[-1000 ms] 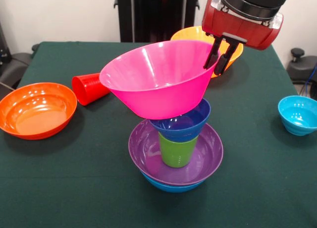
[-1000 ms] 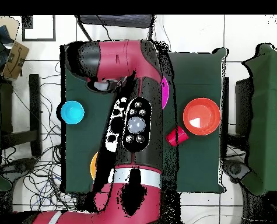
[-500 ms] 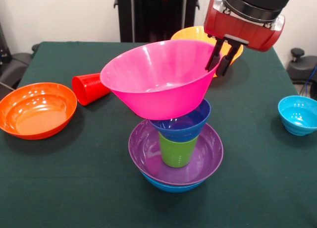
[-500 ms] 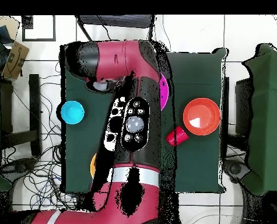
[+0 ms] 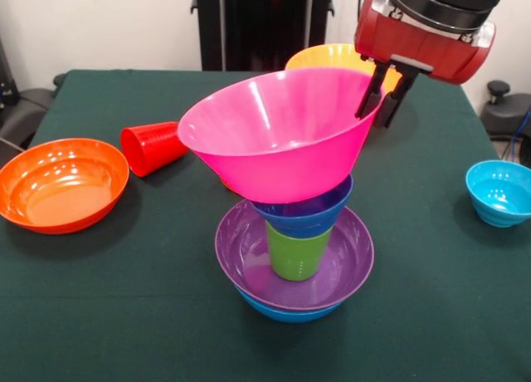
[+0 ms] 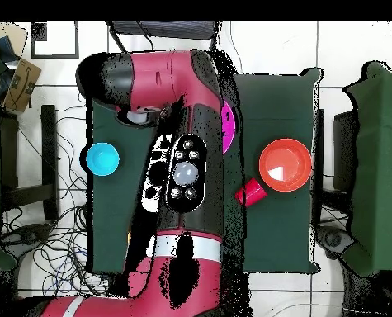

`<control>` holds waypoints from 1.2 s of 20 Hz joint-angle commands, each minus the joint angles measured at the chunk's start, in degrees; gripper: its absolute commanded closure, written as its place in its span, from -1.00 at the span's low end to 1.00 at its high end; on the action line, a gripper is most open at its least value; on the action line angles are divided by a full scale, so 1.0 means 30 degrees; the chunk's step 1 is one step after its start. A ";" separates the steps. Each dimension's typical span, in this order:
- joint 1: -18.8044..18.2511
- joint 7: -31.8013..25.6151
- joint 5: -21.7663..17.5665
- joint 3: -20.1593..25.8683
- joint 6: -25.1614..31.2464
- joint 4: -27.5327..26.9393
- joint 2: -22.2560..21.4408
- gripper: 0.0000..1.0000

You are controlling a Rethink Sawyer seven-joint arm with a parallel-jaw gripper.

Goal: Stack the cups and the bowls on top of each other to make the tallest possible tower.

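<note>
The tower stands mid-table in the front view: blue bowl (image 5: 286, 312) at the base, purple bowl (image 5: 246, 251), green cup (image 5: 296, 254) upright, and small dark blue bowl (image 5: 309, 213), with the big pink bowl (image 5: 274, 137) held above it, tilted up toward the right. My gripper (image 5: 379, 96) is shut on the pink bowl's far right rim, one finger inside and one outside. A red cup (image 5: 151, 147) lies on its side to the left. From overhead my arm (image 6: 186, 165) hides the tower and all but a sliver of the pink bowl (image 6: 229, 124).
An orange bowl (image 5: 60, 183) sits at the left edge, and a yellow bowl (image 5: 325, 58) behind the tower. A small cyan bowl (image 5: 500, 192) stands at the right. Overhead also shows the orange bowl (image 6: 284, 165), red cup (image 6: 250, 192) and cyan bowl (image 6: 102, 158).
My gripper has moved right, dragging the pink bowl's rim with it. The bowl has shifted right above the small dark blue bowl. The tower has stayed still.
</note>
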 commanded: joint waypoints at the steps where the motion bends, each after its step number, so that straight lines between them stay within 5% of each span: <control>1: 0.0449 0.1166 0.0134 0.1401 0.2073 -0.1015 0.1100 1.00; 24: 0.0796 0.0672 -0.0505 0.0444 0.2916 -0.0763 0.1445 1.00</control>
